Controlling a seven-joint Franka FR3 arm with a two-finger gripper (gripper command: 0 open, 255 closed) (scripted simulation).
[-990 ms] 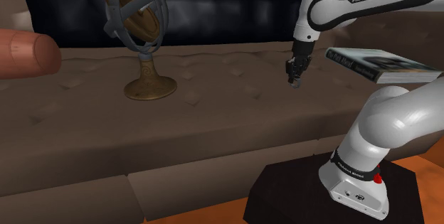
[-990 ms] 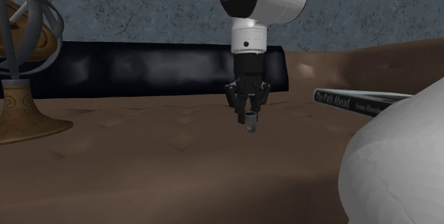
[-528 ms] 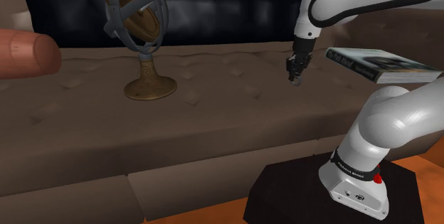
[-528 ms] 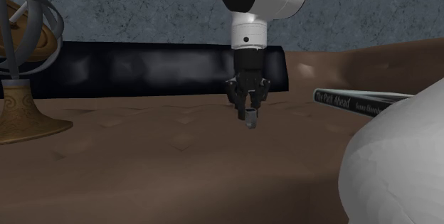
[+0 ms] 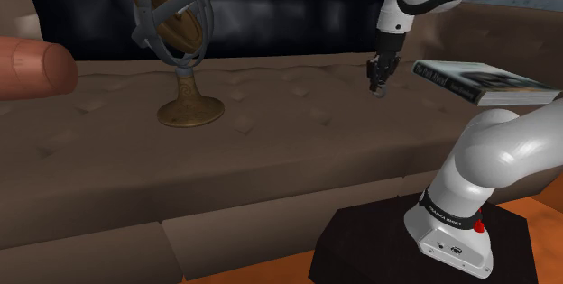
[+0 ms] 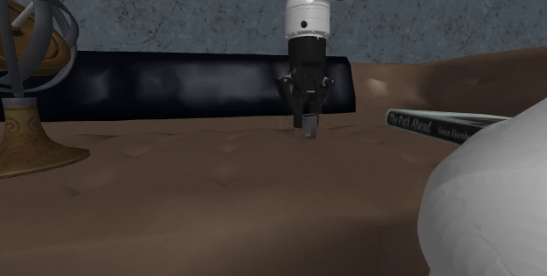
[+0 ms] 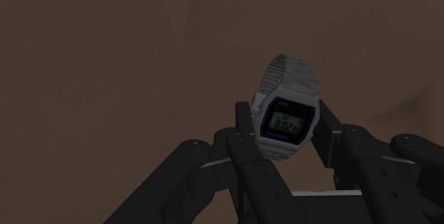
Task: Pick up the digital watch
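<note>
So claw [image 7: 284, 124] pinches silver digi watch [image 7: 287, 91] w/ dark blue-rimmed screen [image 7: 289, 120], above brown couch [image 5: 271, 133].

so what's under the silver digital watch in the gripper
Just the brown tufted couch seat lies below the silver digital watch, which the black gripper clasps. Nothing else shows there. The patch straight behind the watch and fingers is covered.

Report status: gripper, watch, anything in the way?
Gripper shut on watch. Watch held above sofa seat, display facing wrist camera. Book close beside gripper, not touching; globe ornament far off.
</note>
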